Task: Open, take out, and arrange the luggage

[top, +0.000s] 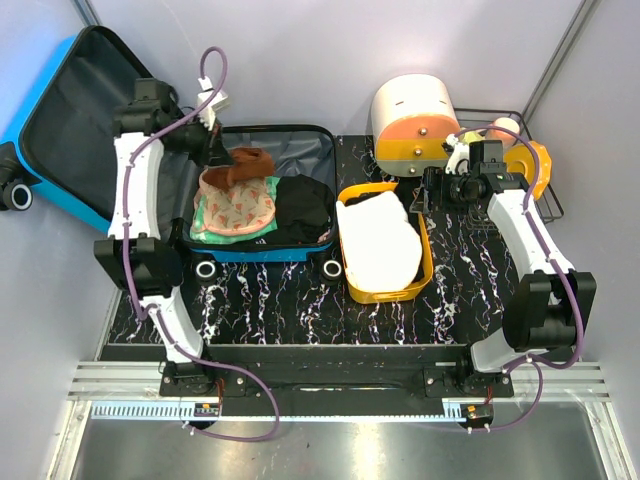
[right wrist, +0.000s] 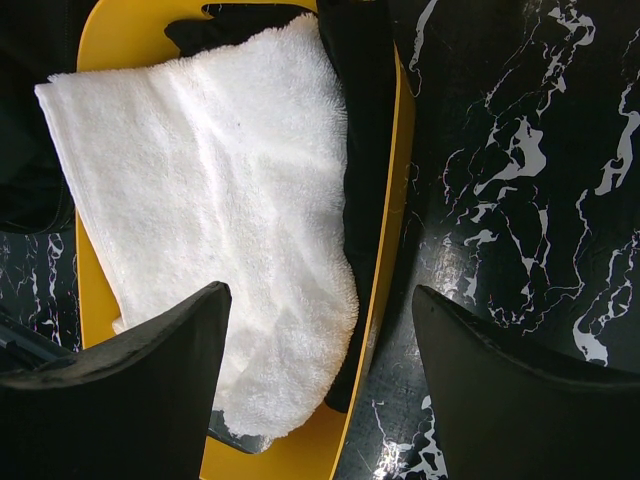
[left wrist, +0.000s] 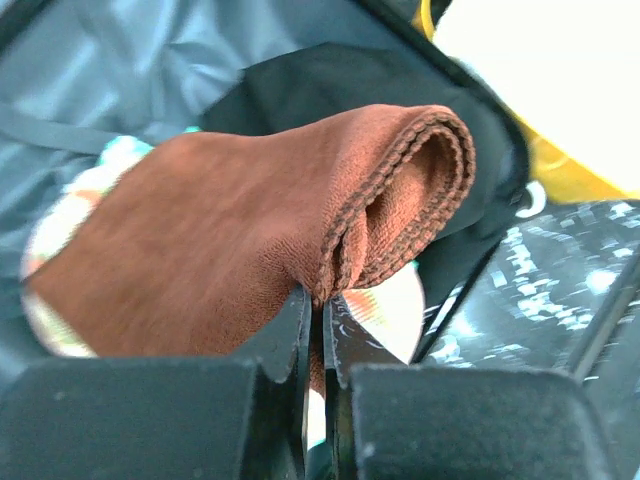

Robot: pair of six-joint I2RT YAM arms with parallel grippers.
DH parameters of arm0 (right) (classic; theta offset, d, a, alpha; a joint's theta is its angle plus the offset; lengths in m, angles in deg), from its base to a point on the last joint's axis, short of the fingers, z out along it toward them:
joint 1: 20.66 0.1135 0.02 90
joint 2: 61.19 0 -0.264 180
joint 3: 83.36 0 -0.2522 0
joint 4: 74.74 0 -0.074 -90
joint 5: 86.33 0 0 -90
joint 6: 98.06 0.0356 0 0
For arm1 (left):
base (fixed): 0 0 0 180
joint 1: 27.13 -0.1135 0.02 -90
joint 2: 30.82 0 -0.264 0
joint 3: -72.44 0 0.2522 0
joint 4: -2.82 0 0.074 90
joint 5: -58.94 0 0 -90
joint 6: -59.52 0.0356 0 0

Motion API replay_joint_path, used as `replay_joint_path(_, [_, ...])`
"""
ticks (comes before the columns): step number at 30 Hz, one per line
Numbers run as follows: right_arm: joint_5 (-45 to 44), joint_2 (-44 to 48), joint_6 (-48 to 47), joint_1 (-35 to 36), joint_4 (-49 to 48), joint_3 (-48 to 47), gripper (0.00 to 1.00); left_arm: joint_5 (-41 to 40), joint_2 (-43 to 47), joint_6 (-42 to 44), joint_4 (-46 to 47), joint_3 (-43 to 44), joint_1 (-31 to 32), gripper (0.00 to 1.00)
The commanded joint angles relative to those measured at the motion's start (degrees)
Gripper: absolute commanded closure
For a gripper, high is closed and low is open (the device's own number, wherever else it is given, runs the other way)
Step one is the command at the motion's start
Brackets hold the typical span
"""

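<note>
Pinching the hemmed fold of a brown cloth (left wrist: 250, 220), the left tool (left wrist: 318, 320) is holding its jaws tight together on it, just above the open luggage (top: 250, 256) whose lid is leaning back to the tool's left. A patterned garment (top: 235, 215) is lying beneath the cloth, and a black one (top: 305, 205) is crowding the luggage wall to the right. The right tool (right wrist: 318, 310) is hanging wide and empty over a white towel (right wrist: 200, 180) in the yellow basin (right wrist: 385, 200), with bare tabletop (right wrist: 520, 150) lying to its right and a round box (top: 415, 120) sitting beyond it.
</note>
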Motion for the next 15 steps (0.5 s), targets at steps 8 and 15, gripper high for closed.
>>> replay_joint_path(8, [0.67, 0.10, -0.31, 0.26, -0.68, -2.66, 0.19, 9.77, -3.15, -50.38, 35.85, -2.39, 10.54, 1.00])
replay_joint_path(15, [0.06, 0.89, -0.49, 0.26, -0.50, -2.22, 0.18, 10.74, -9.92, -57.53, 48.20, 3.22, 17.12, 1.00])
